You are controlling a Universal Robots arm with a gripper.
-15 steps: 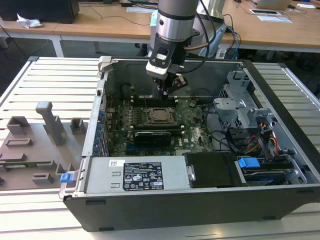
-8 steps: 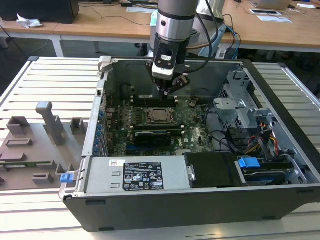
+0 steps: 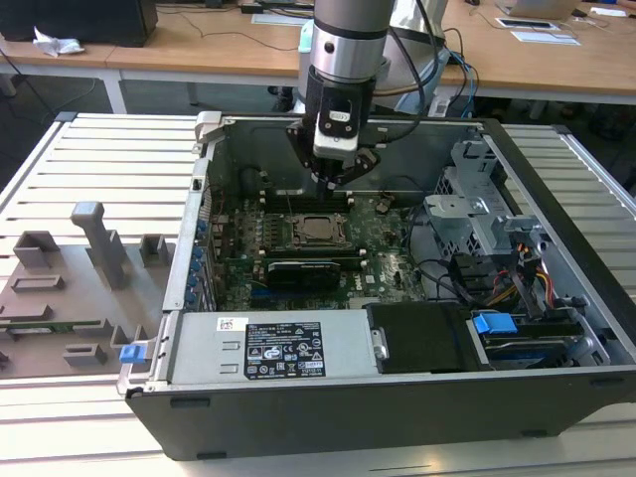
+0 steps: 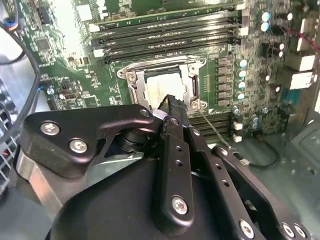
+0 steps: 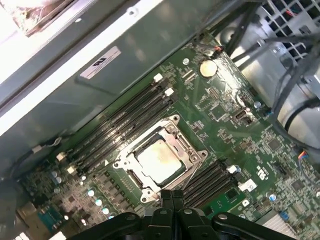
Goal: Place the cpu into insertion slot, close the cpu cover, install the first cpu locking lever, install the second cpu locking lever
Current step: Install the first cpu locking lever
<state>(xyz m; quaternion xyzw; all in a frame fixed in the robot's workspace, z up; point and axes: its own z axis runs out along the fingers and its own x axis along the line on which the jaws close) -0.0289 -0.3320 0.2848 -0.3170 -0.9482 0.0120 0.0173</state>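
Slatted metal table [image 3: 99,149] carries the open computer case [image 3: 298,417], wooden desks [image 3: 199,45] behind.

Exterior view: I see the arm [image 3: 348,30] upright, gripper [image 3: 333,181] pointing straight down into the case. The cpu [image 3: 316,229] lies below the fingertips [image 3: 331,178], clear of them, metal top up.

Second wrist view: the cpu cover [image 4: 137,82] lies flat around the cpu just beyond the fingertip. A thin metal rod [image 4: 214,131] runs out from the socket corner beside the fingers.

First wrist view: fingers pressed together, nothing between them. The cpu, square with no long axis, sits in the insertion slot [image 5: 134,176] just ahead of them, edges parallel to the memory slots [image 5: 125,125].
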